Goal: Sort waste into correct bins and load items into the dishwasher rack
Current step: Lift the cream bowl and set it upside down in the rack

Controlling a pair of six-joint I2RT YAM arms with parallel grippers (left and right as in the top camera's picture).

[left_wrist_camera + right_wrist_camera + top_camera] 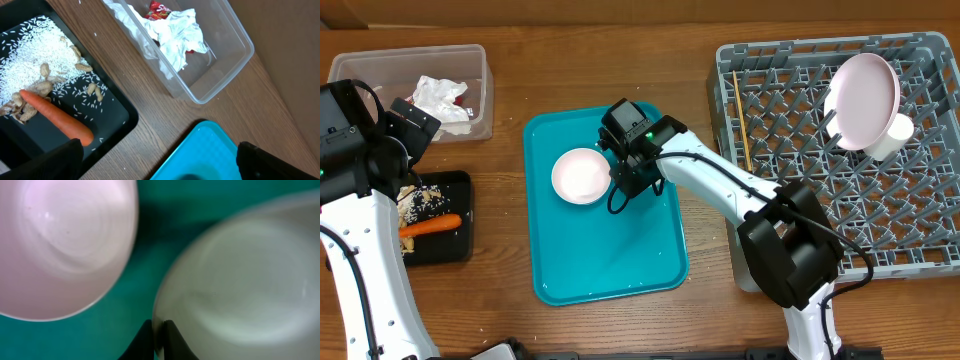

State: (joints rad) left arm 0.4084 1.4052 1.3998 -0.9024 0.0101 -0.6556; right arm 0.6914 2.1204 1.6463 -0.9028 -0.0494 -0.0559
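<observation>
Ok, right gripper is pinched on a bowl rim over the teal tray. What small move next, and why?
Probably lift straight up. The right gripper grips the white bowl by its rim, and the pink bowl sits close beside it on the teal tray; rising first should clear that neighbour before swinging to the dishwasher rack.

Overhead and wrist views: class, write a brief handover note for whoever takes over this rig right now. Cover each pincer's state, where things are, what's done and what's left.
Left pincer: open, empty, above the table's left side.
Right pincer: shut on the rim of the white bowl on the teal tray; the pink bowl sits beside it.
Done: napkins and red wrapper in the clear tub; carrot and rice in the black tray; plate, cup and chopsticks in the rack.
Left: both bowls go to the rack. No fork in view.
</observation>
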